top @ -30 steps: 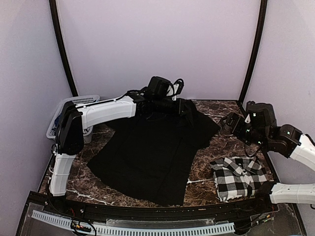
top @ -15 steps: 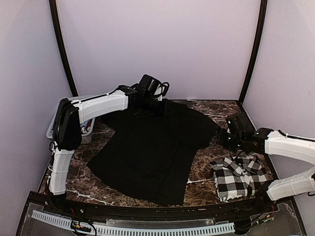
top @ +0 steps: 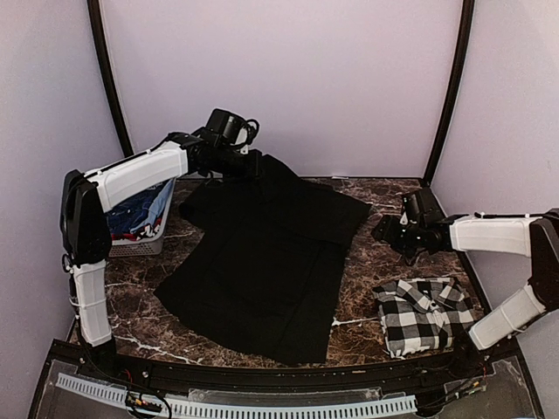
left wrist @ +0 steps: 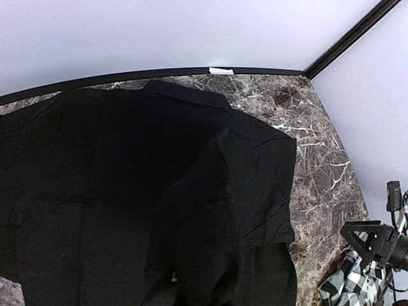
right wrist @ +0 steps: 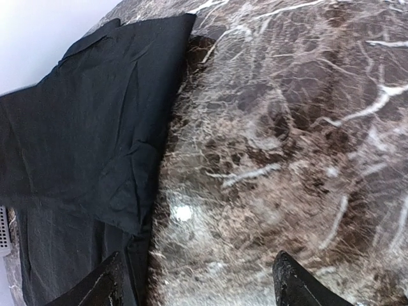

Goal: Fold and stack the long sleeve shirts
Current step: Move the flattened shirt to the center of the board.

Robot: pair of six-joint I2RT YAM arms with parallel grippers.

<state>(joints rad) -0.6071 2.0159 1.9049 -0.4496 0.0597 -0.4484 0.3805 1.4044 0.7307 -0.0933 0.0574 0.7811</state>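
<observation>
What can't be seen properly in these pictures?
- Left hand: top view, fingertips lost against the black shirt; wrist view, hidden under cloth.
- Basket contents: top view, partly behind the left arm.
- Checked shirt: left wrist view, cut off at the corner.

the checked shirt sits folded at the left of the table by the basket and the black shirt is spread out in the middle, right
Not quite. The checked shirt sits folded at the right of the table, far from the basket; the black shirt is spread out in the middle. The top external view shows it.
</observation>
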